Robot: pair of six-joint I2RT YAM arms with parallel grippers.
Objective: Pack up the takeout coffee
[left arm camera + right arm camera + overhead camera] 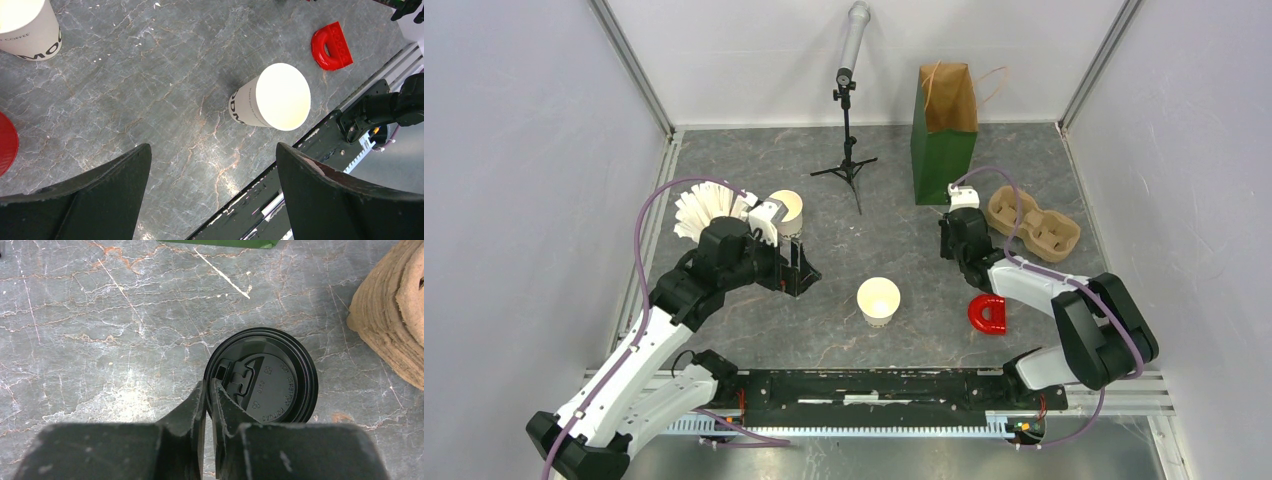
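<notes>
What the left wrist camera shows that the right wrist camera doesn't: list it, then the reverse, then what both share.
Left wrist only: an open paper cup, a printed cup in the top corner, a red plastic piece, and the left gripper, jaws wide apart. Right wrist only: the black lid, the cardboard carrier, the green bag at the frame's edge, and the right gripper, seemingly pinching the lid's rim. Both: the grey marbled tabletop.
</notes>
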